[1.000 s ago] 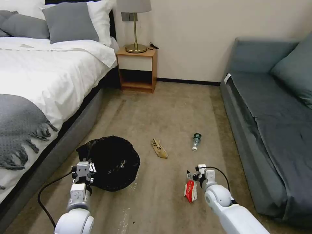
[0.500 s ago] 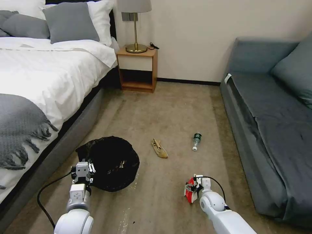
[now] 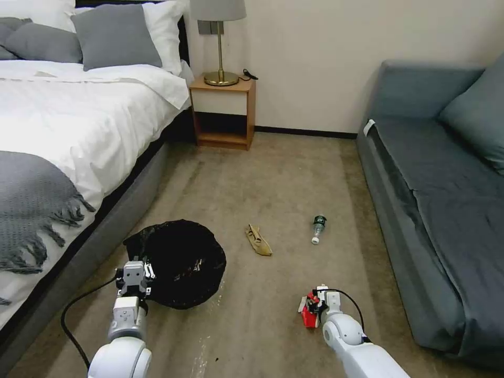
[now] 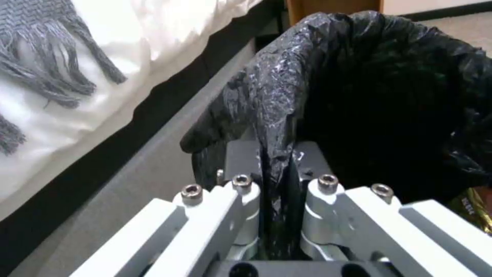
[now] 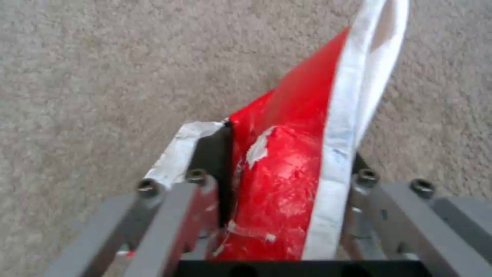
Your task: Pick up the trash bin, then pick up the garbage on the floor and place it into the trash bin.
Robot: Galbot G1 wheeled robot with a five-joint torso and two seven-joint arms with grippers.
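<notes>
Right pincer (image 3: 311, 310) drew nearer, clamped on red-and-white packet (image 3: 308, 317) | left pincer (image 3: 135, 271) pinching trash bin (image 3: 181, 262) rim

The red-and-white packet (image 5: 287, 184) is pinched between the two fingers of the right gripper (image 5: 284, 200), one finger (image 5: 205, 154) pressed against its red face. The packet's white-edged end is raised away from the gripper, with beige carpet (image 5: 102, 77) seen beneath it.
</notes>
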